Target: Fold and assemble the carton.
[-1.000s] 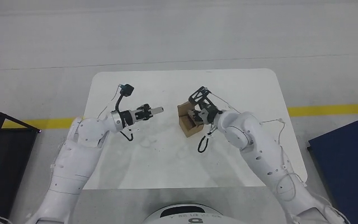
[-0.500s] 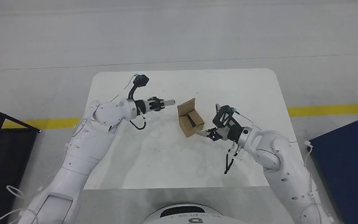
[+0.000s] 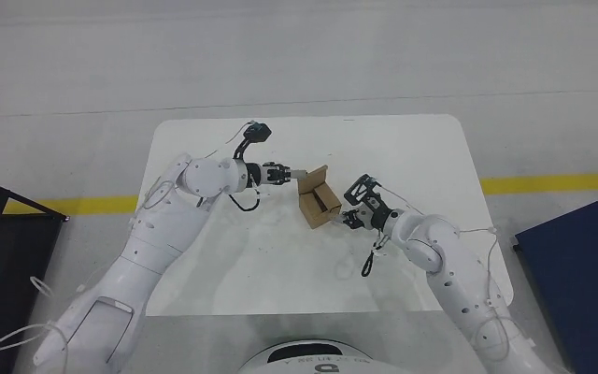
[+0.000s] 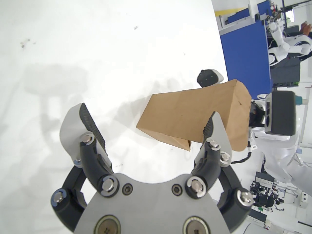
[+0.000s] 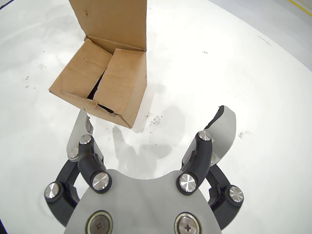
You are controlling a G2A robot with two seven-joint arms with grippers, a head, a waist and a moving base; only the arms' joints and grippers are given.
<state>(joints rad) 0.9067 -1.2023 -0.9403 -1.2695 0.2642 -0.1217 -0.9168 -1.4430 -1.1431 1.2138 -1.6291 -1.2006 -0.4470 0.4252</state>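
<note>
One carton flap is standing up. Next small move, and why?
Probably push the left gripper forward to tip the upright flap over the two inner flaps, already folded in. It is open at the flap's outer face; the right gripper, also open, sits beside the opposite side of the carton, free to brace.

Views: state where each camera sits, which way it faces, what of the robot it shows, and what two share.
Top: above the arms, facing down on the table; left tool and right tool flank the carton.
Left wrist: on that wrist, facing past its open left tool at the carton's outside.
Right wrist: on that wrist, facing past its open right tool at the carton's folded flaps.
Shared: every view shows the carton.
</note>
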